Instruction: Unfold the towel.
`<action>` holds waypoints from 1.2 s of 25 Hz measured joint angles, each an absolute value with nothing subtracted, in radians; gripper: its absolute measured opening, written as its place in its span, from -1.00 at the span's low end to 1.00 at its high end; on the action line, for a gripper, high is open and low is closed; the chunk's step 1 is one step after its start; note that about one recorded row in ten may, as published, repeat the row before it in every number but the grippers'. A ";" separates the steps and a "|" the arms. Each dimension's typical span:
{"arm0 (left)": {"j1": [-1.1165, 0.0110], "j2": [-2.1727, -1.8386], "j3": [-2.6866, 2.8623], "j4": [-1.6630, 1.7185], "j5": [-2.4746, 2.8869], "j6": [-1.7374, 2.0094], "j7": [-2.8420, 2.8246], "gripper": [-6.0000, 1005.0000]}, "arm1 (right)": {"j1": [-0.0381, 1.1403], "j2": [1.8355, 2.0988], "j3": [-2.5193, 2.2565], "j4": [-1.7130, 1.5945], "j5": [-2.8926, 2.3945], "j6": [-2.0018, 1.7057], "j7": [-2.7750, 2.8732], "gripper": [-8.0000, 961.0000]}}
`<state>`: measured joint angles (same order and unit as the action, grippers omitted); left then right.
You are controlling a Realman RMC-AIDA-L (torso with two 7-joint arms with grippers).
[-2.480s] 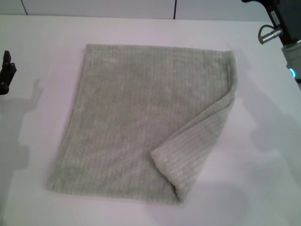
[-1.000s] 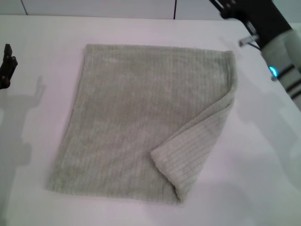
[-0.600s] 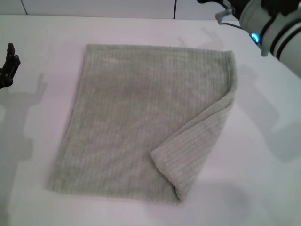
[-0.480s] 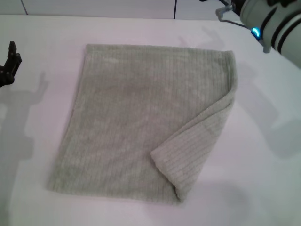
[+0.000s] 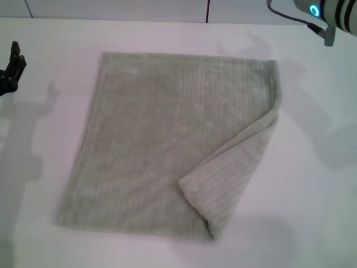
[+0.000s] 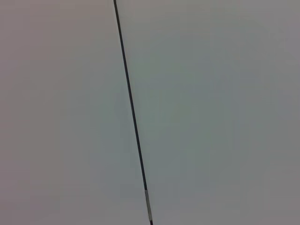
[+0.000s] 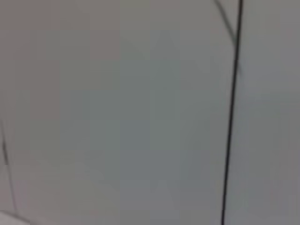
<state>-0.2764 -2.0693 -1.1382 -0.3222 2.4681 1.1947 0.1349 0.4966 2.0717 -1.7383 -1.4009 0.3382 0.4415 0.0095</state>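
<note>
A white table (image 5: 167, 33) meets a pale panelled wall (image 5: 111, 8) with 2 dark seams (image 5: 207, 10).

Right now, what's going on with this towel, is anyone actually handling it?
Nobody holds it. The towel lies flat on the white table with its near right corner folded over onto itself, so unfolding isn't done. The left pincer sits at the table's left edge, clear of the cloth. Only part of the right arm shows, top right.

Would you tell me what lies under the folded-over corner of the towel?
The flap lies on the towel itself, hiding that part of the cloth. Beneath is the white table; whatever else it covers cannot be seen.
</note>
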 joint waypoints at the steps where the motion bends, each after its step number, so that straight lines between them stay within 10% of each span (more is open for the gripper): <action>1: -0.279 -2.069 -1.138 -0.322 2.468 1.193 0.135 0.71 | 0.511 2.072 -1.720 -1.422 0.382 0.512 -0.033 0.68; 23: -0.287 -2.063 -1.127 -0.352 2.493 1.134 0.135 0.71 | 0.818 2.062 -1.292 -1.392 0.682 1.414 -0.305 0.68; 30: -0.174 -1.985 -1.150 -0.783 2.638 0.637 0.135 0.71 | 0.828 2.070 -1.281 -1.404 0.648 1.469 -0.303 0.68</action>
<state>-0.1745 -1.9848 -1.1499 -0.7827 2.6381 0.6371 0.1355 0.8281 2.0704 -1.2805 -1.4037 0.6483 1.4692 -0.3032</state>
